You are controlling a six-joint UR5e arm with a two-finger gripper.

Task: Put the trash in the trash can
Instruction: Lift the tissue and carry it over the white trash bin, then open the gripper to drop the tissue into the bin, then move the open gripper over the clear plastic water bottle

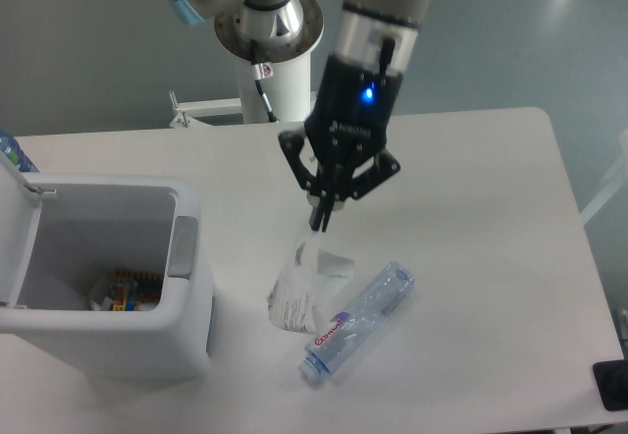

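Gripper (321, 220) jaws clenched on the top edge of the clear flat plastic packaging piece (299, 295), dangling above the bench (471, 198) beside the clear labelled plastic bottle (358, 322) (light, flimsy, probably slippery; edge pinch suits), right of the white boxy trash can (186, 287).

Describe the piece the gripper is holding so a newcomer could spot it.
Start at the white trash can on the left, then look right. The gripper dangles a clear plastic packaging piece above the table. Unlike the bottle beside it, it is flat and crumpled.
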